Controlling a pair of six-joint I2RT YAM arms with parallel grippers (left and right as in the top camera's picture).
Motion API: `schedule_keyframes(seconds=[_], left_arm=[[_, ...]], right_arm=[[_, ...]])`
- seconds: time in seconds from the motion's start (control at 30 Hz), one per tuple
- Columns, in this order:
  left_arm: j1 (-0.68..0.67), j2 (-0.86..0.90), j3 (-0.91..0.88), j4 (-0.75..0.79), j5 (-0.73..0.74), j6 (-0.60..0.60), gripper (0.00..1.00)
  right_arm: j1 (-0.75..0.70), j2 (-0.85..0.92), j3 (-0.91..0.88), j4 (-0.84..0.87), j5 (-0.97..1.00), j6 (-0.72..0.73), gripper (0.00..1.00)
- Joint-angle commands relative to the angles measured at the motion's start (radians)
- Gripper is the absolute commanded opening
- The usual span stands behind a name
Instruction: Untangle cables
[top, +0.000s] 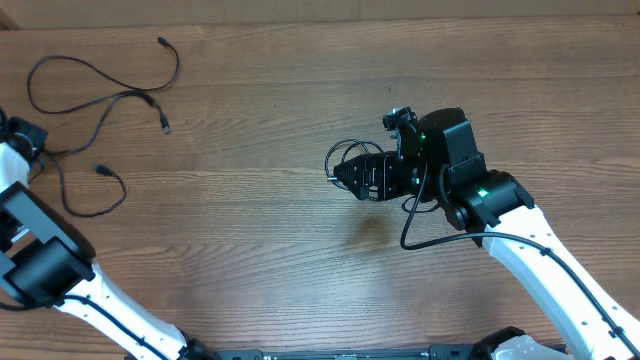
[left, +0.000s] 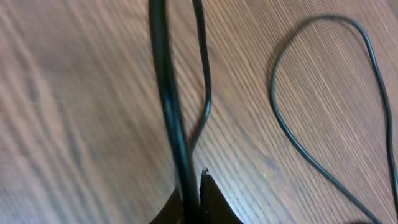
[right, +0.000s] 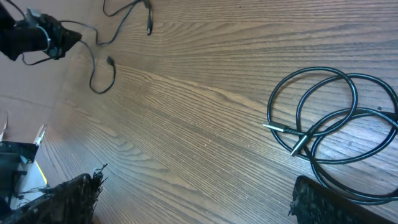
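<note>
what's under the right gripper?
A coiled black cable lies on the wood table, both plug tips showing in the wrist view. From overhead the open right gripper covers the coil's right side, hiding that part.

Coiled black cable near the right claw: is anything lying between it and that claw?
Nothing visible. The open right claw hovers over the bare wooden table, and the coiled black cable lies just ahead of one finger, with only wood grain between them.
</note>
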Motion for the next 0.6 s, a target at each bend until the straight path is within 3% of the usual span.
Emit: schedule_keyframes(seconds=[0.0, 0.07, 0.1, 0.13, 0.23, 0.3, 0.57], left_arm=[[0.011, -0.039, 0.016, -0.011, -0.002, -0.052, 0.04], [0.017, -0.039, 0.016, -0.016, 0.006, -0.068, 0.04], [0.020, -0.039, 0.016, -0.017, 0.014, -0.069, 0.12], [0.021, -0.039, 0.016, -0.017, 0.026, -0.069, 0.48], [0.021, -0.039, 0.016, -0.018, 0.043, -0.069, 0.66], [0.022, -0.041, 0.016, -0.019, 0.050, -0.069, 0.86], [0.023, -0.126, 0.016, -0.024, 0.053, -0.069, 0.96]], right_arm=[[0.000, 0.000, 0.016, 0.002, 0.006, -0.001, 0.99], [0.000, 0.000, 0.016, -0.003, 0.006, -0.001, 0.99], [0.000, 0.000, 0.016, -0.005, 0.006, -0.001, 0.99], [0.000, 0.000, 0.016, -0.005, 0.006, -0.001, 0.99], [0.000, 0.000, 0.016, -0.004, 0.006, -0.001, 0.99], [0.000, 0.000, 0.016, -0.005, 0.006, -0.001, 0.99], [0.000, 0.000, 0.016, -0.005, 0.006, -0.001, 0.99]])
